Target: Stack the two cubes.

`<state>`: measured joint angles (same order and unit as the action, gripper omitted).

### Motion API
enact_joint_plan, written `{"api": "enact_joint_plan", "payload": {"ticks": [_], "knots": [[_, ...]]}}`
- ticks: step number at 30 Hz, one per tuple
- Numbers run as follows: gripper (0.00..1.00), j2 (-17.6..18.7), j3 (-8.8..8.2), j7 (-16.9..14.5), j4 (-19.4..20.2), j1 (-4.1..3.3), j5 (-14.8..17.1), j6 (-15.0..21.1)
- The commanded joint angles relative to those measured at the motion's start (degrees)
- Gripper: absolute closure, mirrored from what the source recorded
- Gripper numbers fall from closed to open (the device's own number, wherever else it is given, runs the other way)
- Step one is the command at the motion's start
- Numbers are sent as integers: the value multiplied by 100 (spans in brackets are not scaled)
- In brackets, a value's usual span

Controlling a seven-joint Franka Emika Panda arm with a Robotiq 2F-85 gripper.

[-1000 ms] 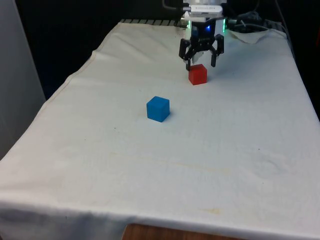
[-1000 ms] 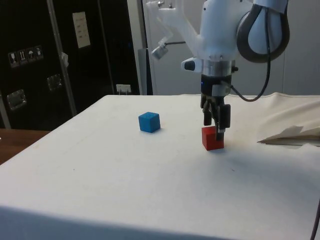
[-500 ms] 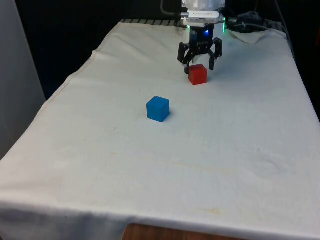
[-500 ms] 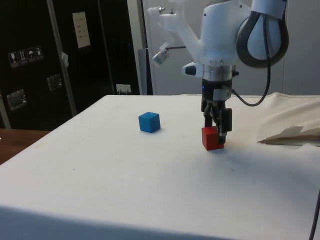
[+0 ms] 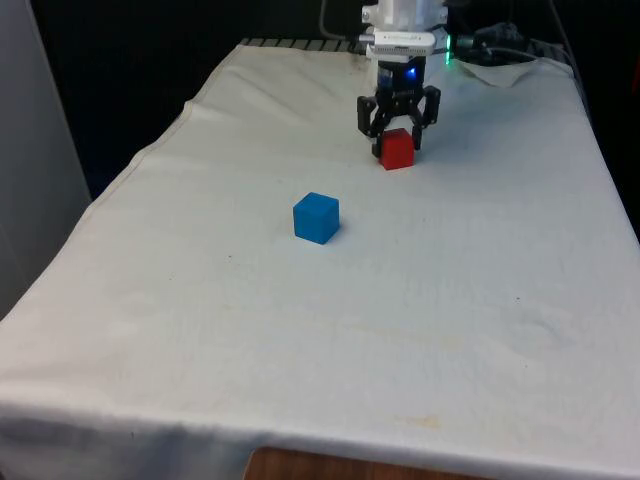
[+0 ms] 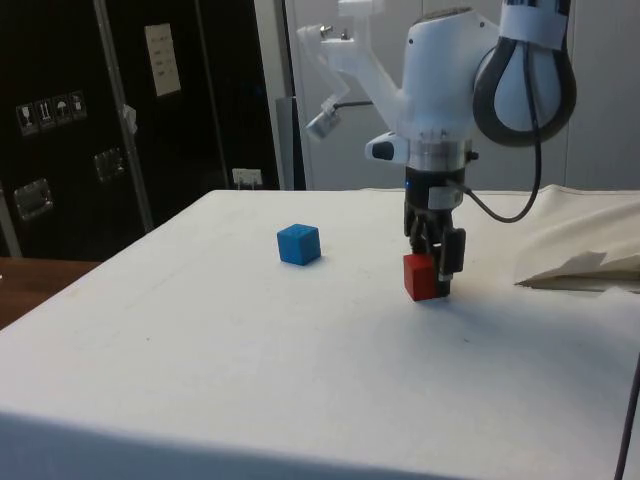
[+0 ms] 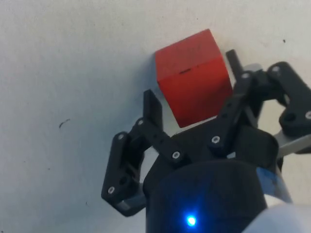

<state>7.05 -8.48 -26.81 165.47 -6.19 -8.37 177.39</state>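
Note:
The red cube (image 5: 397,150) rests on the white cloth at the far end of the table, a little towards the front view's right. My gripper (image 5: 398,145) is down over it, one finger on each side. In the wrist view the fingers (image 7: 153,110) are closing on opposite faces of the red cube (image 7: 193,80), but the gripper (image 7: 192,94) is not yet shut on it. From the side view, the gripper (image 6: 433,275) reaches down to the red cube (image 6: 420,278), which still sits on the cloth. The blue cube (image 5: 316,217) stands alone nearer the table's middle, also seen as the blue cube (image 6: 298,244).
A crumpled fold of white cloth (image 6: 580,268) lies beyond the red cube near the robot's base. The table's edge (image 5: 150,150) runs along the front view's left.
The gripper has come down from just above the red cube to around it, and its fingers are drawing in towards the cube's sides. Neither cube has moved.

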Motion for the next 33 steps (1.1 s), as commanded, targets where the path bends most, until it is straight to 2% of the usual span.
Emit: {"api": "enact_joint_plan", "payload": {"ticks": [1, 2, 3, 5, 9, 10, 11, 13, 18, 19, 33], "knots": [[42, 52, -63, -11, -29, -17, -52, 97], [54, 63, -63, -11, -29, -17, -52, 103], [76, 74, -63, -17, -34, -23, -52, 115], [100, 86, -63, -17, -34, -23, -52, 120], [100, 86, -69, -23, -34, -23, -52, 126], [100, 46, 0, -23, -23, 0, 0, 34], [100, 86, -69, -23, -34, -23, -52, 126], [100, 92, -69, -23, -34, -23, -52, 126], [100, -69, -34, -29, -29, -11, -23, -23], [100, 11, 0, -23, -40, 0, 0, 34], [100, -613, 0, -29, -80, -6, 6, -630]]}}
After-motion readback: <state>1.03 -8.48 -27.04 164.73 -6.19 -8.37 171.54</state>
